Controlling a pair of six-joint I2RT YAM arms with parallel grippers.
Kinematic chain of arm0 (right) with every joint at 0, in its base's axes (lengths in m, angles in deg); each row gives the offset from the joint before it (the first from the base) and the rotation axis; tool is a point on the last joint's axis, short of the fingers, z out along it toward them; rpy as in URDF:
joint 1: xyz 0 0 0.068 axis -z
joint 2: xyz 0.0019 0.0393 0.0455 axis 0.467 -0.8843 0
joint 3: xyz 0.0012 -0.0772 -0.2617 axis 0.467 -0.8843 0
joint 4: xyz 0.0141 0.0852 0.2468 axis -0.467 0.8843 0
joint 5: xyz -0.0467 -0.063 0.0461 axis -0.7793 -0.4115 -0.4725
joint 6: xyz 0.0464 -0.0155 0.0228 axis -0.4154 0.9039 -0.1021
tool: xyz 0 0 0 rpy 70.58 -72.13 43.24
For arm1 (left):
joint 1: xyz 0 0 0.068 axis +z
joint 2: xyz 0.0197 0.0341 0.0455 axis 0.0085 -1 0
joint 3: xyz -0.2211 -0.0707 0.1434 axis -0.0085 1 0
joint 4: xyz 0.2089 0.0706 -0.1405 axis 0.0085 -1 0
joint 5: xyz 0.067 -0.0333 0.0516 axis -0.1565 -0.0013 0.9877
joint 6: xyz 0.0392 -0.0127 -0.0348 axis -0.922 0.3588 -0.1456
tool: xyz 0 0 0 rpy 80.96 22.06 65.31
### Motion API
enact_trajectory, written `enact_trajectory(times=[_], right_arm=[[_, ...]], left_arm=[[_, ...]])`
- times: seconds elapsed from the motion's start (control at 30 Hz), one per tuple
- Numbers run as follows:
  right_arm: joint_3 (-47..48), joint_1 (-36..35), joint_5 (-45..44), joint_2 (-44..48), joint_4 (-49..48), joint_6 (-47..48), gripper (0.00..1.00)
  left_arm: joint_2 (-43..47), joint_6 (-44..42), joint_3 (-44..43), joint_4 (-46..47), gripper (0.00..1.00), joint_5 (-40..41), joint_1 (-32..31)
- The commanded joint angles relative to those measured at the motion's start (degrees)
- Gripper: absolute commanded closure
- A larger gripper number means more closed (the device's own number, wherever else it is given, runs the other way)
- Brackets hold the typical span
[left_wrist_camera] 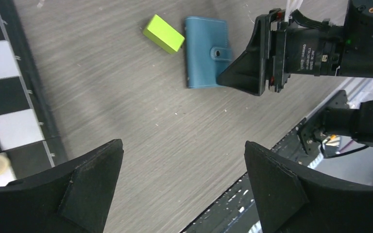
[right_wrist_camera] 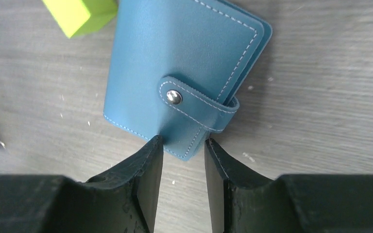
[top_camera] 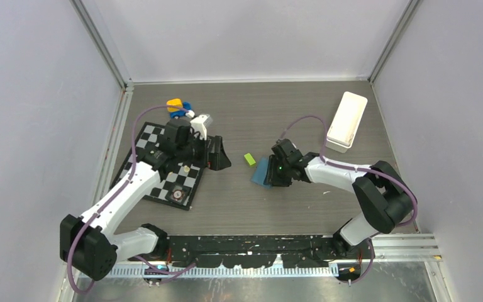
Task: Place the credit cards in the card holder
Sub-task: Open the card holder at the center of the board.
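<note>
Am holding my left fingers (top_camera: 217, 155) spread wide above counter (left_wrist_camera: 126, 97), at edge of checkerboard (top_camera: 148, 135), gripping nothing. Am reaching my right fingers (right_wrist_camera: 158, 148) in low at near edge of card holder (right_wrist_camera: 184, 63). Narrow gap between them, both tips meeting its corner just below snap strap (right_wrist_camera: 194, 104). Cannot tell whether I am pinching it. Card holder is lying flat mid-counter, snapped closed. Lime-green block (left_wrist_camera: 163, 33) is sitting just beside its far corner, white tray (top_camera: 347, 119) well apart.
</note>
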Motion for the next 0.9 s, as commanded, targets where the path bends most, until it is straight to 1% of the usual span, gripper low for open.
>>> enact_trajectory(times=[0.0, 0.07, 0.13, 0.2, 0.33, 0.47, 0.57, 0.77, 0.87], right_arm=[[2.65, -1.27, 1.51, 2.98, 3.01, 4.01, 0.55], [4.12, -1.34, -0.47, 4.83, 5.32, 6.48, 0.5], [6.07, -1.18, -2.02, 5.14, 7.79, 9.67, 0.47], [7.53, -0.67, -1.98, 4.54, 8.84, 12.59, 0.45], [9.59, 0.18, 0.55, 1.78, 8.42, 17.52, 0.46], [10.48, 0.44, 0.0, -1.28, 7.07, 20.62, 0.48], [10.4, 0.48, -0.67, -1.94, 5.96, 22.67, 0.49], [10.62, 0.51, -1.33, -3.12, 3.82, 24.54, 0.5], [10.13, 0.51, -2.06, -3.27, 3.01, 24.77, 0.5]], left_arm=[[0.41, 8.58, 4.57, 9.79, 0.02, -2.78, -1.93], [-0.2, 12.04, 7.16, 13.69, 0.02, -1.76, -3.36], [-1.51, 15.93, 9.25, 17.7, 0.03, -0.41, -5.06], [-3.35, 19.73, 10.96, 21.61, 0.04, 0.91, -6.79], [-7.49, 22.87, 12.61, 26.67, 0.1, 3.11, -8.86], [-13.19, 23.99, 12.79, 31.54, 0.17, 3.64, -10.07], [-17.28, 23.11, 11.3, 32.13, 0.25, 4.54, -11.75], [-24.54, 21.5, 8.13, 32.22, 0.32, 7.1, -13.33], [-26.76, 20.99, 6.84, 32.71, 0.32, 7.63, -13.62]])
